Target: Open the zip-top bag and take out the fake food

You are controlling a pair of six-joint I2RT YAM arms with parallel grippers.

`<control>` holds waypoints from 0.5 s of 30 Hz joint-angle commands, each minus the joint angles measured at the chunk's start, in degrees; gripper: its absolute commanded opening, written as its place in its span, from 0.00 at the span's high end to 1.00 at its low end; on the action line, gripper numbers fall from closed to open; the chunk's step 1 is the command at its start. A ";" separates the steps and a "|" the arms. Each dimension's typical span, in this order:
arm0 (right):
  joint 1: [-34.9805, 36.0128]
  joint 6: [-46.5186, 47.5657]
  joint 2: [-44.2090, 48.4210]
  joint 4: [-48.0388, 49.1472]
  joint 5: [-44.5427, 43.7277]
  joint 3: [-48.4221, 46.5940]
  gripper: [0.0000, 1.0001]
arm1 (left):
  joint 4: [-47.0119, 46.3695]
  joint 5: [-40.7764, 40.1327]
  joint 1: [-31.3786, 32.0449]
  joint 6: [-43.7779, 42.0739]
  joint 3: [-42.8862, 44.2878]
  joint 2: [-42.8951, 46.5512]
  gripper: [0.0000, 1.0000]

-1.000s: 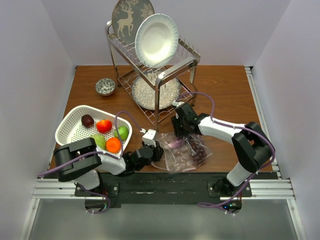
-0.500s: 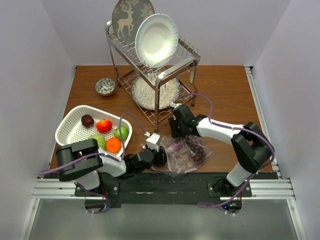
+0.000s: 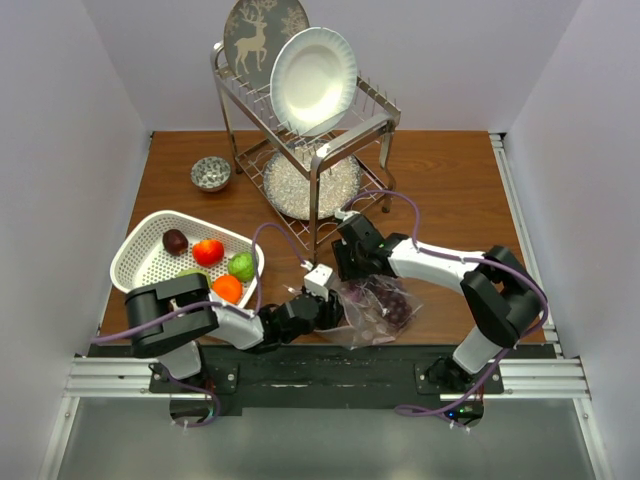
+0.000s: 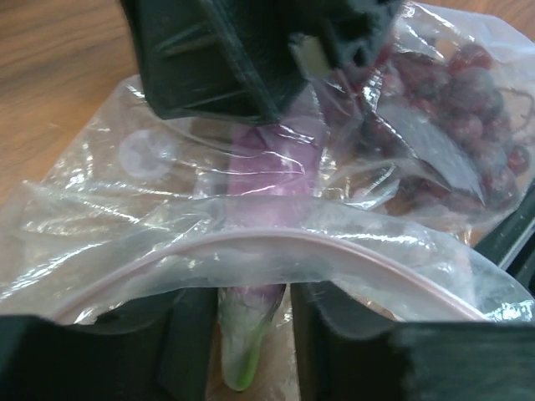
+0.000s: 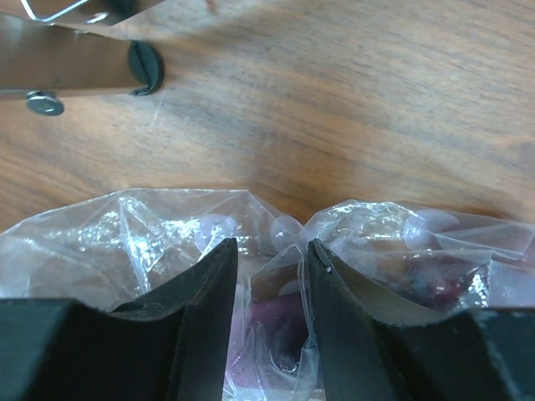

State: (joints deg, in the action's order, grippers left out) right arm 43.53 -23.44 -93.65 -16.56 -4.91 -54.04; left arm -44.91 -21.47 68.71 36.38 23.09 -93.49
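I'd call this a robotics lab cell dressed up as a kitchen corner: blank pale lilac walls (image 3: 60, 150) box in a small brown wooden tabletop (image 3: 450, 190), with a slotted aluminium rail (image 3: 550, 375) along its near edge. A chrome wire dish rack (image 3: 372, 112) holding a white fluted plate (image 3: 313, 80) supplies the homely touch.

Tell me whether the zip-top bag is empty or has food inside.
Not empty: purple grapes and a pale purple piece show through the clear plastic of the zip-top bag.
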 commanded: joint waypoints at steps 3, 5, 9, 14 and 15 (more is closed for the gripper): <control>0.33 -2.04 -0.05 -1.64 -3.97 -2.29 0.53 | -1.06 -0.24 0.20 -0.61 1.17 1.03 0.74; -0.02 -2.31 -0.13 -1.81 -4.93 -2.56 0.51 | -0.36 0.12 0.20 0.18 0.38 2.52 0.80; -0.81 -3.10 0.83 -1.46 -8.27 -1.95 0.45 | 1.75 0.29 0.20 1.76 -1.03 6.03 0.86; -1.08 -3.54 3.46 0.03 -14.86 0.60 0.37 | 6.22 1.61 0.20 3.08 -0.95 9.99 0.90; -1.34 -3.80 3.99 0.29 -16.17 0.95 0.36 | 6.93 1.96 0.20 3.17 -1.03 10.52 0.91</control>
State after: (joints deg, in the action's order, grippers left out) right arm 42.72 -25.82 -93.36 -17.08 -13.76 -54.37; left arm -39.75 -20.10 68.93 38.35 21.91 -86.28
